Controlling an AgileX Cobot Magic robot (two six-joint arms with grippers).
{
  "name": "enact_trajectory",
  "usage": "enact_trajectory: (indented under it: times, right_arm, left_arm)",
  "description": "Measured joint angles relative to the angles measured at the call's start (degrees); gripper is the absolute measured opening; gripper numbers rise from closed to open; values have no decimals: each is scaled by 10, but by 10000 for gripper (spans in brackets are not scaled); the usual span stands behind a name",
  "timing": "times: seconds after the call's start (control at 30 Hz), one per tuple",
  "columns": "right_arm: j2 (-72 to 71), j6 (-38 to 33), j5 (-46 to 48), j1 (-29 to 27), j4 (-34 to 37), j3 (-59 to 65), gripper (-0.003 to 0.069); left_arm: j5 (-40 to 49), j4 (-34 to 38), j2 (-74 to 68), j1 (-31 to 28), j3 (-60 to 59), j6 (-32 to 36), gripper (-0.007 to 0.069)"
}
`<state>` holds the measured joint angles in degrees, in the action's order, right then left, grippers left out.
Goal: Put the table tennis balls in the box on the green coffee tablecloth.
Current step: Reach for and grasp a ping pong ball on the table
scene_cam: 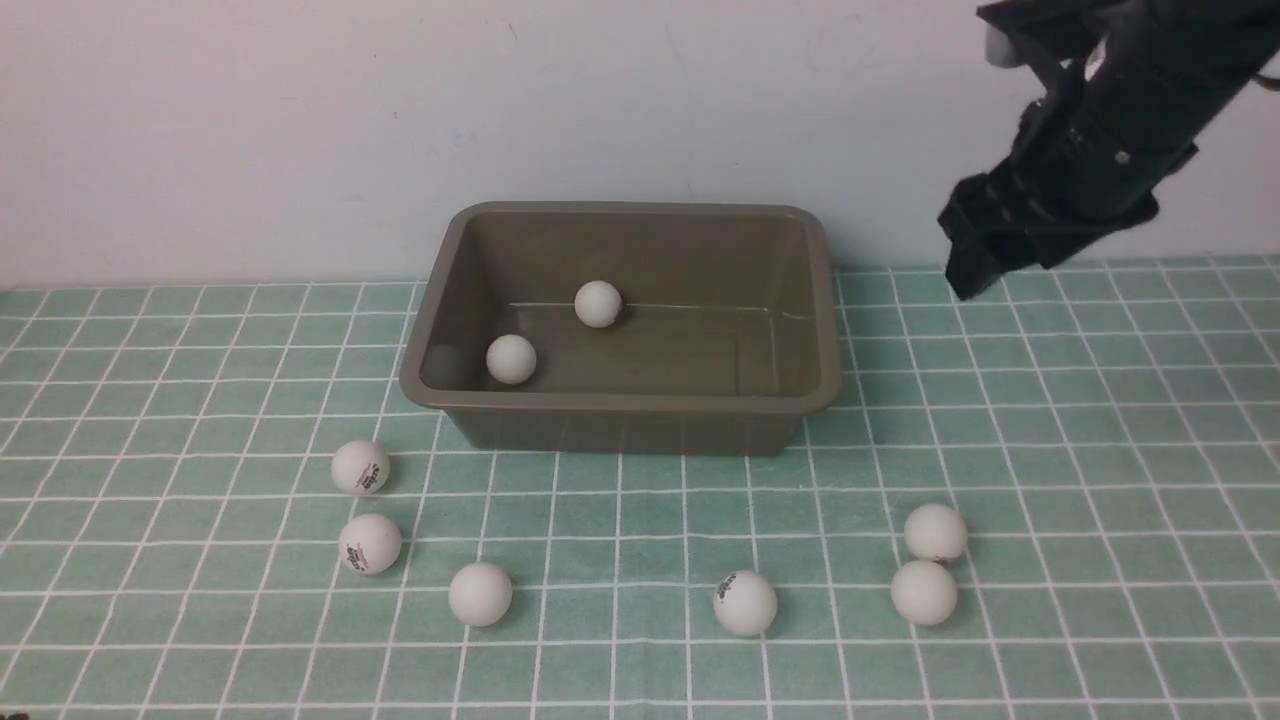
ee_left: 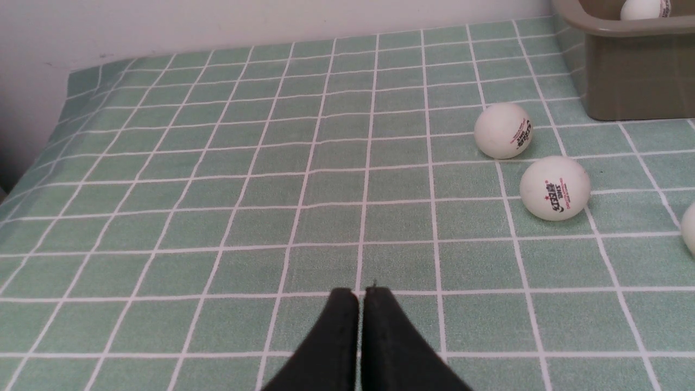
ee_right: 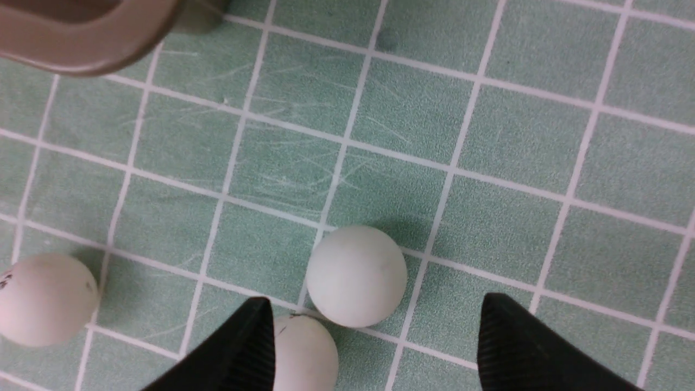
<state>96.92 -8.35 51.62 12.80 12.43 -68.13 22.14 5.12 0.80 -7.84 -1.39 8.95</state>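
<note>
Pale wall (scene_cam: 250, 120) backs the green coffee tablecloth (scene_cam: 1080, 420), which covers the whole surface, and the box (scene_cam: 815, 300) sits on it toward the back, near the middle. Two table tennis balls (scene_cam: 598, 304) already lie inside the box, one by its far wall and the other nearer its left end. Six more rest on the cloth in front: two off the box's front left corner, two farther forward, and a pair (scene_cam: 935, 532) just beside each other at the front right. The right tool (ee_right: 374, 304) hangs high above that pair, its jaws spread wide with nothing between them. The left tool (ee_left: 361, 293) is closed on nothing and points across bare cloth on the left, well apart from the nearest balls. The step in hand looks like the reach for the next ball, most likely one of the right-hand pair. That move calls for a straight descent so the fingers straddle one ball without nudging its neighbour, which would roll away easily. A gentle close, a lift over the rim and a release should follow.
</note>
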Motion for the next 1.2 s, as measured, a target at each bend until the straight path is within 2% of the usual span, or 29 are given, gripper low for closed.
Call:
enact_trajectory:
  times: [0.4,0.77,1.2]
  right_arm:
    - [61,10,-22,2,4,0,453]
    - [107,25,-42,51,-9,0,453]
    - [113,43,-54,51,-18,0,453]
  left_arm:
    - [0,0,0,0,0,0,-4]
    - [0,0,0,0,0,0,-4]
    - [0,0,0,0,0,0,-4]
